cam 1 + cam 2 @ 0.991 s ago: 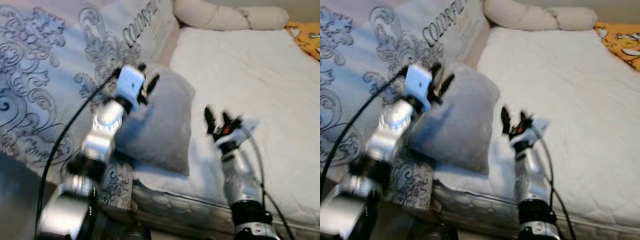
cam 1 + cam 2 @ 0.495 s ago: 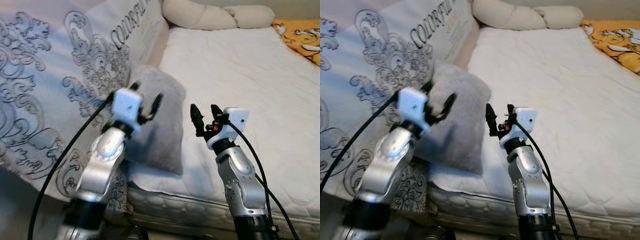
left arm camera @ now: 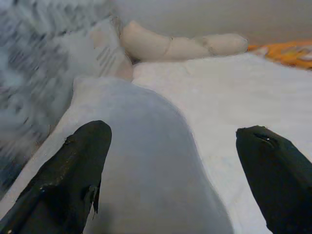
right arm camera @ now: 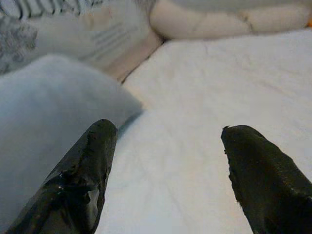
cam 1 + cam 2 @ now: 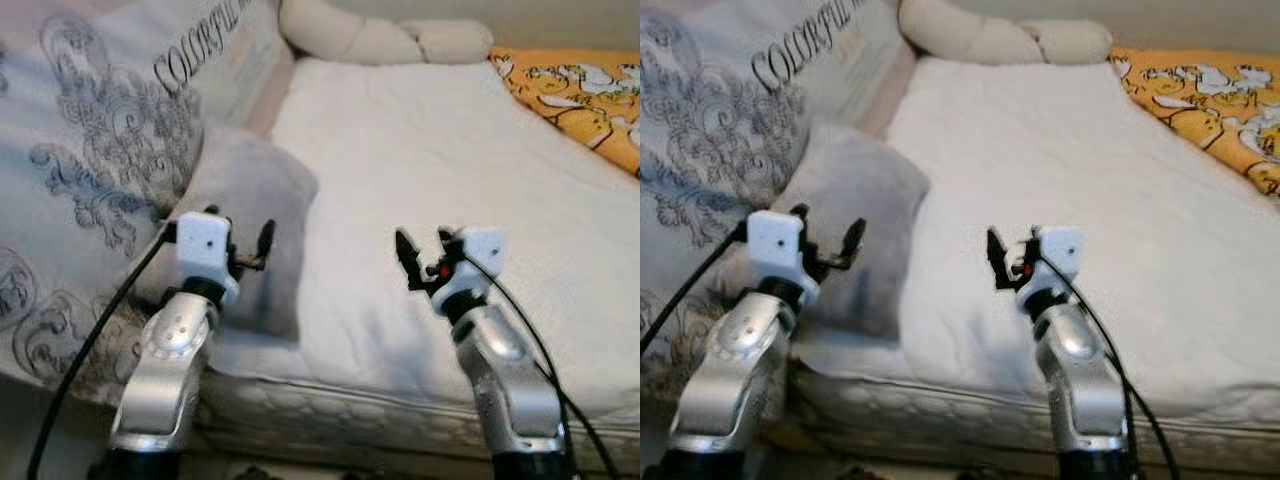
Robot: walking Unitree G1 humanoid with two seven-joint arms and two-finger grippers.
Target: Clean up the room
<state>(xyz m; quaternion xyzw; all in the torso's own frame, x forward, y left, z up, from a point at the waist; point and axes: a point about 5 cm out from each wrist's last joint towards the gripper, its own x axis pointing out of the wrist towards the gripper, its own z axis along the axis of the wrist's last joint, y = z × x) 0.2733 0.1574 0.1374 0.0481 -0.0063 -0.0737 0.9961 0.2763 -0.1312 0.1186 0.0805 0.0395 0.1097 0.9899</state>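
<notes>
A grey pillow [image 5: 250, 200] lies on the left side of the white mattress [image 5: 430, 160], leaning against patterned bedding. My left gripper [image 5: 243, 245] hovers open just in front of the pillow's near end, holding nothing; in the left wrist view the pillow [image 3: 146, 161] lies between and beyond the spread fingers [image 3: 73, 175]. My right gripper [image 5: 425, 250] is open above bare mattress, to the right of the pillow. In the right wrist view the mattress [image 4: 185, 146] shows between its fingers [image 4: 83, 180], with the pillow [image 4: 48, 97] off to one side.
A grey-patterned duvet [image 5: 90, 130] with printed lettering is piled along the bed's left. A long cream bolster [image 5: 370, 40] lies at the far end. An orange cartoon-print blanket [image 5: 580, 95] covers the far right. The mattress's front edge [image 5: 350, 400] is close below my arms.
The camera has swung right, so the scene sits further left. My left gripper has come down from the pillow's top to its near end. The right gripper stays open over the mattress.
</notes>
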